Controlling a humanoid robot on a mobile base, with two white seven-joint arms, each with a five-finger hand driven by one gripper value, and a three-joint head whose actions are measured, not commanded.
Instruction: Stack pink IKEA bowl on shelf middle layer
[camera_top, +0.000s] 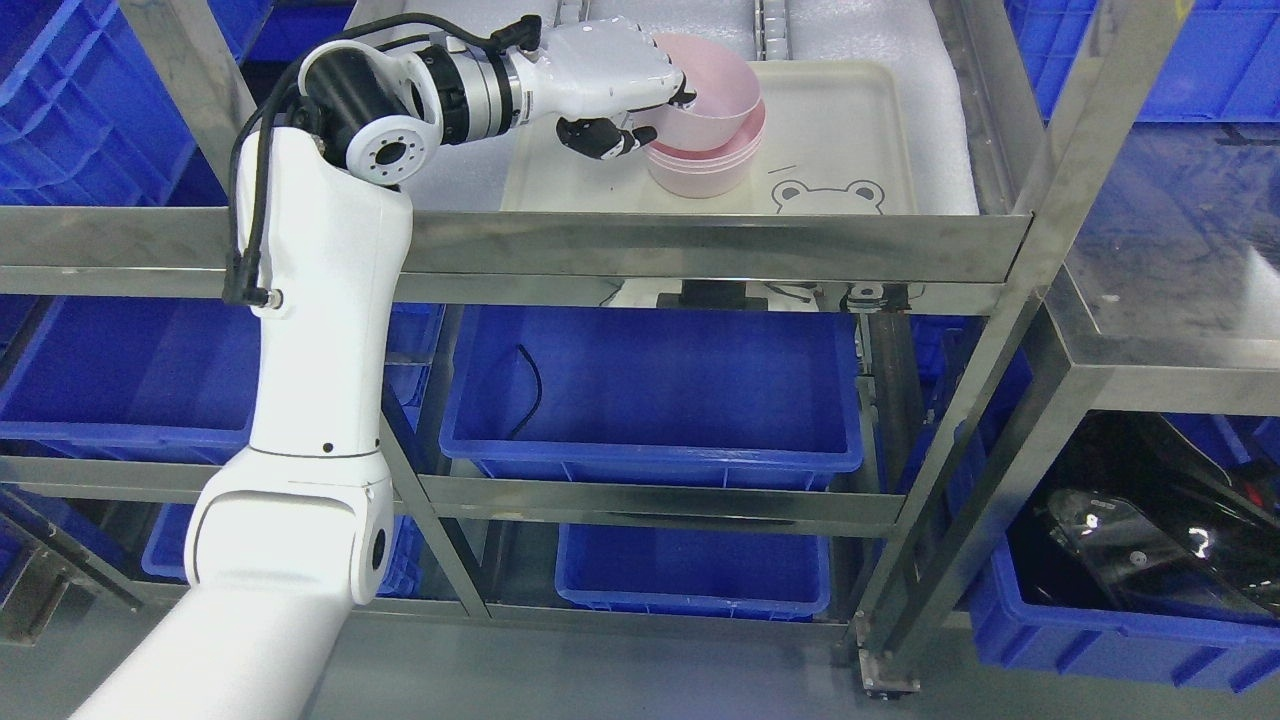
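My left hand (640, 105) reaches over the steel shelf layer and is shut on the near rim of a pink bowl (715, 95), fingers inside and thumb below. That bowl tilts and rests partly inside a stack of pink bowls (705, 165) standing on a cream tray (850, 130) with a bear drawing. The white left arm rises from the lower left across the shelf front. My right arm does not show.
The shelf's steel front rail (700, 245) runs just below the tray. Blue bins (650, 400) fill the lower layers, and more blue crates stand at the sides. A slanted steel post (1010, 330) crosses at right.
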